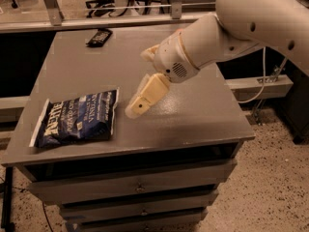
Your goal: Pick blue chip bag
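The blue chip bag is dark navy with white lettering and white sealed edges. It lies flat near the front left corner of the grey cabinet top. My gripper hangs over the middle of the top, just right of the bag's right edge and apart from it. Its cream fingers point down and to the left. The white arm reaches in from the upper right and hides the apple.
A small flat black object lies at the back left of the cabinet top. The cabinet has drawers below its front edge. A metal rail and office chairs stand behind. Speckled floor lies to the right.
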`<action>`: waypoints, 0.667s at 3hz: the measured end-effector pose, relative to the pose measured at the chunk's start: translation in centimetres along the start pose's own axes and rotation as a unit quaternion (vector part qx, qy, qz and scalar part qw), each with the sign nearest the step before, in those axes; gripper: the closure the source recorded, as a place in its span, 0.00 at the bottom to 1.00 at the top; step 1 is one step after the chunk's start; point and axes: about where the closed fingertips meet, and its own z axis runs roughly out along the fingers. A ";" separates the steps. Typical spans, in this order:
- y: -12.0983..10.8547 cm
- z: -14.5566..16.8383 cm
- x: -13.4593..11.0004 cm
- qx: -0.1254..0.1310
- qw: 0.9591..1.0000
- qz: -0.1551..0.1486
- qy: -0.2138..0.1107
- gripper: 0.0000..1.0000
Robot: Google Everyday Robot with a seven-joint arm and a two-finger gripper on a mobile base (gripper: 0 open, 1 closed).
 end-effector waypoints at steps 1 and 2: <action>0.0 0.0 0.0 0.000 1.000 0.000 0.000 0.00; 0.2 2.4 -0.6 -0.002 1.000 -0.004 -0.021 0.00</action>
